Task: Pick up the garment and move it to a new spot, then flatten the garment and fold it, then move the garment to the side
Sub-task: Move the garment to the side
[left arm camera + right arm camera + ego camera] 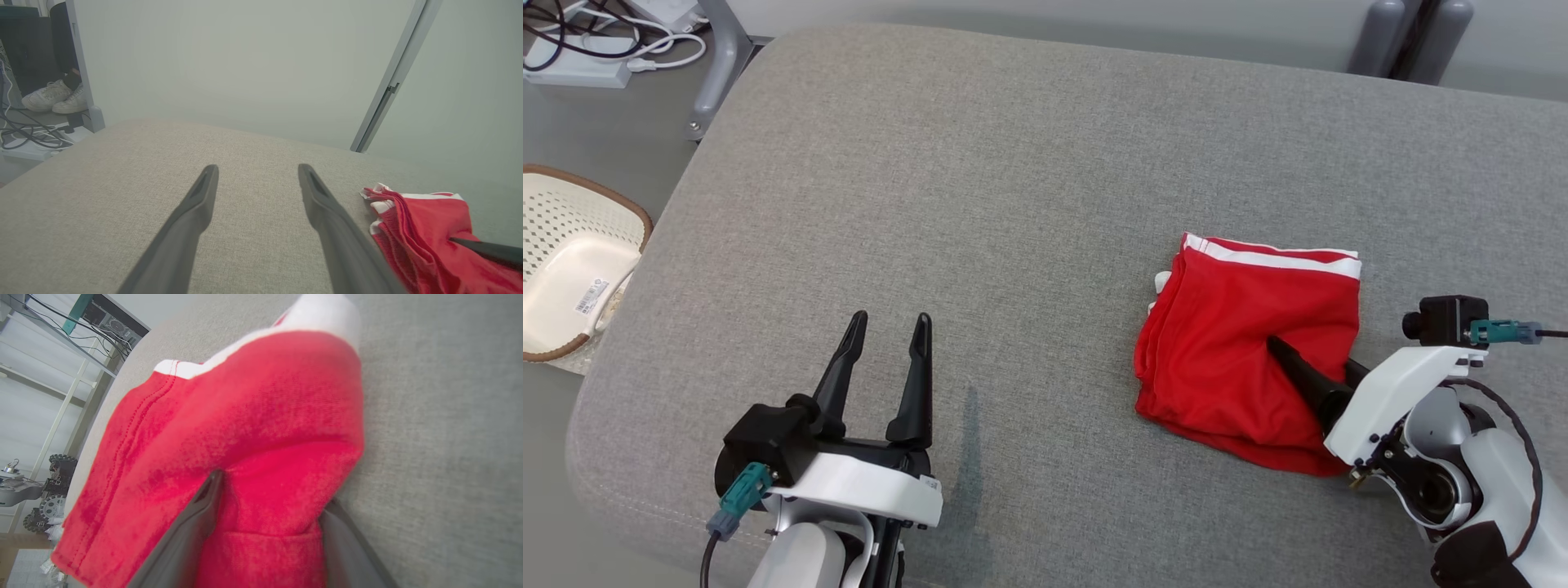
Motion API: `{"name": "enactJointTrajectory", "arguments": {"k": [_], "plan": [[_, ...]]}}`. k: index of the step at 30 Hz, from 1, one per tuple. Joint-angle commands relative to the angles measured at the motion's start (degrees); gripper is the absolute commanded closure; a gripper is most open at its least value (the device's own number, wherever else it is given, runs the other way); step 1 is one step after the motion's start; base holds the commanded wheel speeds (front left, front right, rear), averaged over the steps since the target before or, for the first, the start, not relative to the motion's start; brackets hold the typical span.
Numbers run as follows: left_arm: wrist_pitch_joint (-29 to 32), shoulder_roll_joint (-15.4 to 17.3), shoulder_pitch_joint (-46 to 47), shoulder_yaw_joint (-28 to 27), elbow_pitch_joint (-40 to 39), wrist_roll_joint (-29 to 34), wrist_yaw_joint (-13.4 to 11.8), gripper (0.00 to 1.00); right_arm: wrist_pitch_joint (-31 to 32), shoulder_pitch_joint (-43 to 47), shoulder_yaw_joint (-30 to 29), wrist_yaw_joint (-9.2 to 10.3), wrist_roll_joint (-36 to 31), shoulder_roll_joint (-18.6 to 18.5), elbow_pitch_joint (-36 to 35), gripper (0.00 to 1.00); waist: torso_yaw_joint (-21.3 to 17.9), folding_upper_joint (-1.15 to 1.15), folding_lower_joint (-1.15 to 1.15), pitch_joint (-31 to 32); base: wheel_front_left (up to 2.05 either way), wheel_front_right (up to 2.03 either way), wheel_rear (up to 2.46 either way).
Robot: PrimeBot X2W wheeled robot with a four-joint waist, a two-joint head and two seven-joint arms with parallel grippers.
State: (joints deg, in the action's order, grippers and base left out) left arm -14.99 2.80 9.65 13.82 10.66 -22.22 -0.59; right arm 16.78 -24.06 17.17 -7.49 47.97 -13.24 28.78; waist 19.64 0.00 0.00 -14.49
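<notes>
Both stand wide: left pincer (890, 318) idle; clamp your right pincer (273, 490) across every layer of the shorts (1241, 327) before sliding them aside.

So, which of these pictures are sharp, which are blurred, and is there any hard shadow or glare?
Head view: sharp, soft even light, one faint shadow on the grey cushion beside the left gripper. Left wrist view: milky, low contrast, background washed out. Right wrist view: the red garment lies near the lens, so it looks soft and bulging. No glare in any view.
</notes>
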Motion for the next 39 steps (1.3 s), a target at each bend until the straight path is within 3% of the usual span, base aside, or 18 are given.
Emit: {"name": "enactJointTrajectory", "arguments": {"k": [1, 9, 14, 26, 33, 39], "plan": [[-0.2, 0.3, 0.8, 0.2, 0.0, 0.5, -0.3, 0.0, -0.1, 0.7, 1.7, 0.01, 0.2, 0.0, 1.3, 1.0, 0.1, 0.0, 0.0, 0.0, 0.0, 0.0, 0.0], [-0.2, 0.2, -0.1, 1.0, -0.3, 1.6, -0.4, 0.0, -4.6, -1.4, 3.7, 0.02, -0.2, -1.7, 1.6, 1.0, -2.3, 0.0, 0.0, 0.8, 0.0, 0.0, 0.0], [-0.2, 0.2, 0.9, 1.0, -0.7, 2.4, 0.1, 0.0, -6.2, -4.6, 9.9, 0.02, -7.1, -7.2, 0.3, 1.0, -6.5, 0.0, 0.0, 0.4, 0.0, 0.0, 0.0], [-0.2, 0.3, 7.5, 6.5, -0.2, 4.2, 2.2, 0.0, -3.6, -12.8, 17.5, 0.02, -14.6, -27.3, -11.8, 1.0, -17.1, 0.0, 0.0, -6.6, 0.0, 0.0, 0.0], [-0.2, 0.3, 13.4, 10.3, 0.5, 5.0, 3.0, 0.0, -2.7, -16.1, 15.9, 0.02, -14.7, -40.4, -20.0, 1.0, -21.4, 0.0, 0.0, -12.3, 0.0, 0.0, 0.0], [-0.2, 0.3, 16.6, 12.6, 0.8, 3.8, 2.7, 0.0, -1.4, -14.3, 13.0, 0.02, -13.2, -50.5, -23.4, 1.0, -22.3, 0.0, 0.0, -15.1, 0.0, 0.0, 0.0]]}}
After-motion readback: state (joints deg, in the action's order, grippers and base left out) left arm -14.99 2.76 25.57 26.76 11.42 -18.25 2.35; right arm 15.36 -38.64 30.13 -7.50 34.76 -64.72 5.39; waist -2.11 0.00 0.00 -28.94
